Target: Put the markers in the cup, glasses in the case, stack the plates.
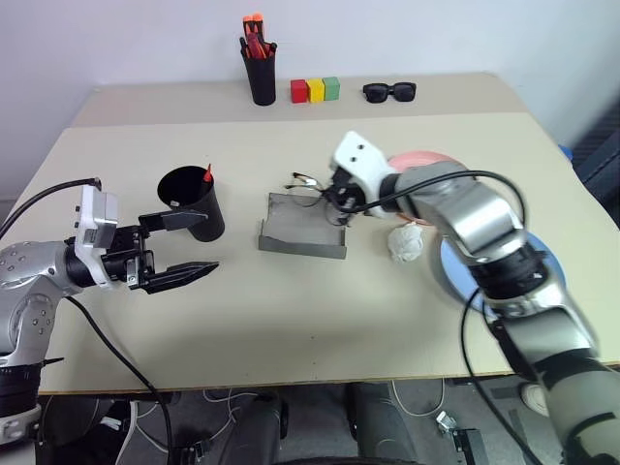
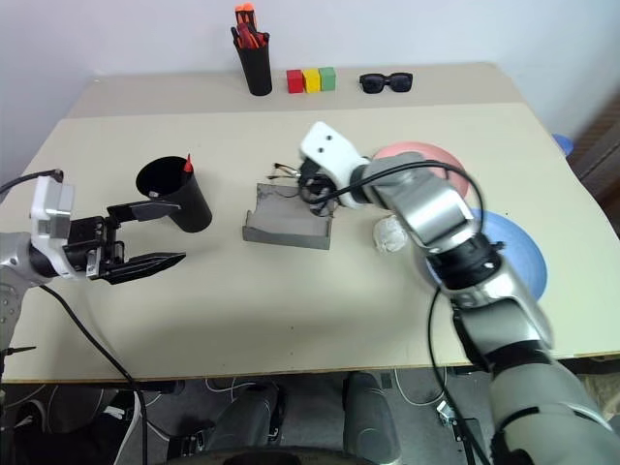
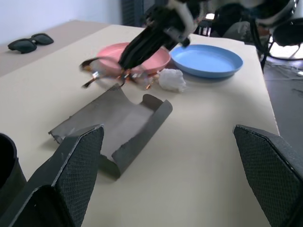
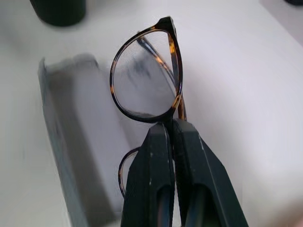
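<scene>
My right gripper (image 4: 171, 125) is shut on the thin tortoiseshell-frame glasses (image 4: 144, 80) at the bridge, and holds them lifted over the far edge of the open grey case (image 1: 302, 232). The black cup (image 1: 194, 201) stands left of the case with a marker's red tip (image 1: 207, 174) poking above its rim. Just in front of the cup, my left gripper (image 1: 203, 244) is open and empty, pointing toward the case. The pink plate (image 1: 418, 158) and the blue plate (image 3: 206, 59) lie side by side right of the case, partly hidden by my right arm.
A crumpled white wad (image 1: 405, 242) lies between the case and the plates. At the back stand a tall black pen cup (image 1: 260, 73) with orange-capped pens, three coloured blocks (image 1: 315, 90) and black sunglasses (image 1: 389, 92). The table's near half is bare.
</scene>
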Tool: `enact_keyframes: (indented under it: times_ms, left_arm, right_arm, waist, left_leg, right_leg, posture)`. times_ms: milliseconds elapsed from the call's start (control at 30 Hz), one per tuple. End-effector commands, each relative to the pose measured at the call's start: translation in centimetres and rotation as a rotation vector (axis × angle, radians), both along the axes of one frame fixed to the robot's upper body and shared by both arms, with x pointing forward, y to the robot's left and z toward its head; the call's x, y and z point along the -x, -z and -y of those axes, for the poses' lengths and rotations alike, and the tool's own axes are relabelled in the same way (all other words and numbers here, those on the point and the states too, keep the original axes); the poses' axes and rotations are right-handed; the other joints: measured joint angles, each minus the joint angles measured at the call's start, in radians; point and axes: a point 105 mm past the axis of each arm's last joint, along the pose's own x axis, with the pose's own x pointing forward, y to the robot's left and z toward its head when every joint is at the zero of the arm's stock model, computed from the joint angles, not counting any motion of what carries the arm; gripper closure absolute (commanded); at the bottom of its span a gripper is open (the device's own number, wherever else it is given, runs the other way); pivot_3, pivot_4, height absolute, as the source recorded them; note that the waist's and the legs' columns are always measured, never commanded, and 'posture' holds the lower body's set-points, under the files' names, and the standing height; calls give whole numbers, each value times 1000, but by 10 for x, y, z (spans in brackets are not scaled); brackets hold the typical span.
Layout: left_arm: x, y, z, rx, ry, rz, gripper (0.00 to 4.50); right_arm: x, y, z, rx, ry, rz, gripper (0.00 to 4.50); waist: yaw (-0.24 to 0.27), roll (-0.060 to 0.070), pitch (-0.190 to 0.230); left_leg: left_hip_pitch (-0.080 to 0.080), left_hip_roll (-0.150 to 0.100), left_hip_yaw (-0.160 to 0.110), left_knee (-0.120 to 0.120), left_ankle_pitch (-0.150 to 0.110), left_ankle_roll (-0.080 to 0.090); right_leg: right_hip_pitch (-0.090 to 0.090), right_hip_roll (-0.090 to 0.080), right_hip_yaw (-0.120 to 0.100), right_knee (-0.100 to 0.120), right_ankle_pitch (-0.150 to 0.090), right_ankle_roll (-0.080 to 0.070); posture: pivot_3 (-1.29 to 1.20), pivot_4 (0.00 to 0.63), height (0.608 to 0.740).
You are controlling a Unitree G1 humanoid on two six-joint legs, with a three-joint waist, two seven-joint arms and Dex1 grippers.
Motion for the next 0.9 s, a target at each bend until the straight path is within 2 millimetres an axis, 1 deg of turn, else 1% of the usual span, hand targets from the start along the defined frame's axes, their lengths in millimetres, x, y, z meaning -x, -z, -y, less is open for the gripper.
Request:
enact_keyframes:
  times_ms: [33,200,333,500,667,767,833,900]
  left_arm:
    - [1,-7,-4,-3,-17,30,0]
    - [7,-4,-6,-6,-25,26,0]
    - [11,-2,-4,-10,-23,27,0]
    - [16,3,-5,-11,-20,25,0]
    - [15,7,-9,-12,-24,22,0]
    - [12,5,-10,-15,-25,27,0]
    - [10,3,-10,-17,-25,30,0]
    - [9,1,-10,-19,-25,31,0]
  right_arm:
    - [2,-7,-10,-13,-38,54,4468]
    - [7,18,-15,50,-70,43,4468]
    - [11,36,-13,126,-94,43,4468]
    - [11,41,-10,176,-107,62,4468]
    - [17,42,-12,146,-136,3,4468]
    - [15,40,-10,146,-128,3,3508]
    - [13,40,-9,147,-120,6,2594]
    - [10,34,-9,122,-104,16,1573]
  waist:
    - [-3,0,0]
    - [-9,0,0]
    - [-14,0,0]
    - [-12,0,0]
    - [-12,0,0]
    - [-12,0,0]
    - [-12,0,0]
    - [-12,0,0]
  left_leg:
    - [0,0,0,0,0,0]
    - [0,-1,0,0,0,0]
    - [0,0,0,0,0,0]
    - [0,0,1,0,0,0]
    - [0,0,1,0,0,0]
    - [0,0,1,0,0,0]
    - [0,0,1,0,0,0]
    - [0,0,1,0,0,0]
  right_leg:
    - [0,0,0,0,0,0]
    - [0,-1,0,0,0,0]
    - [-1,0,0,1,0,0]
    - [-1,0,0,1,0,0]
    - [-1,0,0,1,0,0]
    - [-1,0,0,2,0,0]
    - [-1,0,0,2,0,0]
    - [-1,0,0,2,0,0]
  posture:
    - [0,150,740]
    - [0,150,740]
    - [0,150,740]
    - [0,150,740]
    - [0,150,740]
    - [0,150,740]
    - [0,150,740]
    - [0,150,740]
